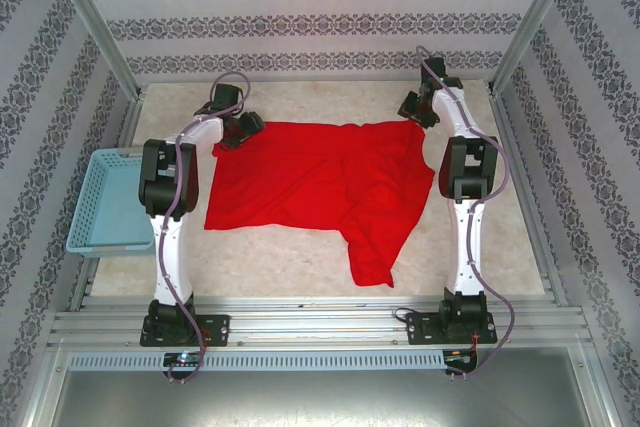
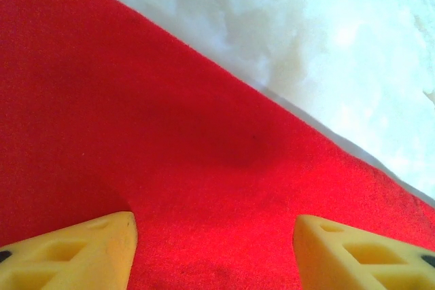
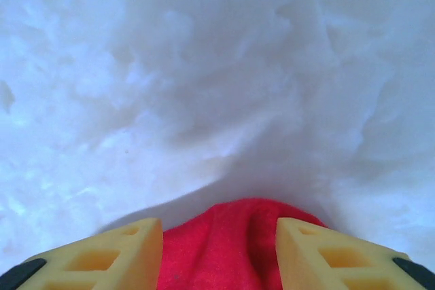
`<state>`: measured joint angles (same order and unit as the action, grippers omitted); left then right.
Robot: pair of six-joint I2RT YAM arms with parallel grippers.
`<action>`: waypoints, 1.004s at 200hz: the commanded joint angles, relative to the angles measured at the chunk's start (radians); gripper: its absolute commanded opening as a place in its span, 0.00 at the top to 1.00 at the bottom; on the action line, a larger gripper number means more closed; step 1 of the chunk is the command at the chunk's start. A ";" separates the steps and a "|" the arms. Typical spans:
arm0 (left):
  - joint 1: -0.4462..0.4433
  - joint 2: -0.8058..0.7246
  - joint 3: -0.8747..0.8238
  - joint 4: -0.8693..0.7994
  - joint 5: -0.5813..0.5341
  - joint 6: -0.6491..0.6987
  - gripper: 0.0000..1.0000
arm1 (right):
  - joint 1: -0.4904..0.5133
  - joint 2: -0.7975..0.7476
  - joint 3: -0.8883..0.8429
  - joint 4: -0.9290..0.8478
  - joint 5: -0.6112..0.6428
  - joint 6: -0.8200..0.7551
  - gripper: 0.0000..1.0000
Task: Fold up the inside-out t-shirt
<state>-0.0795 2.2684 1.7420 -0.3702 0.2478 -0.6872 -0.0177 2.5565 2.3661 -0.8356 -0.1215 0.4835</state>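
The inside-out t-shirt [image 1: 320,182], plain bright red, lies spread across the middle of the table, with one part trailing toward the near edge. My left gripper [image 1: 240,128] sits at its far left corner. In the left wrist view this gripper [image 2: 214,252] is open, and flat red cloth [image 2: 136,120] lies under and between its yellow fingertips [image 2: 81,249]. My right gripper [image 1: 415,110] is at the shirt's far right corner. In the right wrist view it [image 3: 219,252] is open, with a raised fold of red cloth [image 3: 224,242] between its fingertips [image 3: 333,252].
A light blue mesh basket [image 1: 110,202] stands at the table's left edge beside the left arm. Patterned walls and metal posts close in the table on three sides. Pale tabletop [image 1: 290,252] shows between the shirt and the arm bases.
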 commanded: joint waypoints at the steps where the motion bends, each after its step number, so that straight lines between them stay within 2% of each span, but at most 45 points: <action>1: -0.022 -0.056 0.040 -0.195 -0.069 0.043 0.36 | -0.005 -0.066 0.034 -0.103 -0.006 -0.046 0.49; 17: -0.060 -0.160 -0.003 -0.268 -0.158 0.079 0.34 | 0.009 -0.213 -0.149 -0.029 -0.005 -0.054 0.46; 42: -0.173 -0.330 -0.148 -0.291 -0.228 0.099 0.34 | 0.029 -0.502 -0.565 0.142 -0.012 -0.017 0.44; 76: -0.398 -0.526 -0.397 -0.215 -0.262 0.041 0.34 | 0.080 -0.847 -1.055 0.285 -0.063 0.060 0.44; 109: -0.640 -0.639 -0.590 -0.099 -0.269 -0.060 0.35 | 0.177 -1.113 -1.429 0.348 -0.091 0.112 0.45; 154: -0.927 -0.683 -0.715 0.045 -0.325 -0.140 0.37 | 0.250 -1.341 -1.726 0.416 -0.074 0.217 0.46; 201: -1.092 -0.602 -0.716 0.142 -0.322 -0.177 0.42 | 0.304 -1.452 -1.816 0.427 -0.048 0.257 0.47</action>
<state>-1.1179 1.6283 1.0241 -0.3286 -0.0437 -0.8204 0.2558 1.1351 0.5724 -0.4526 -0.1967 0.6994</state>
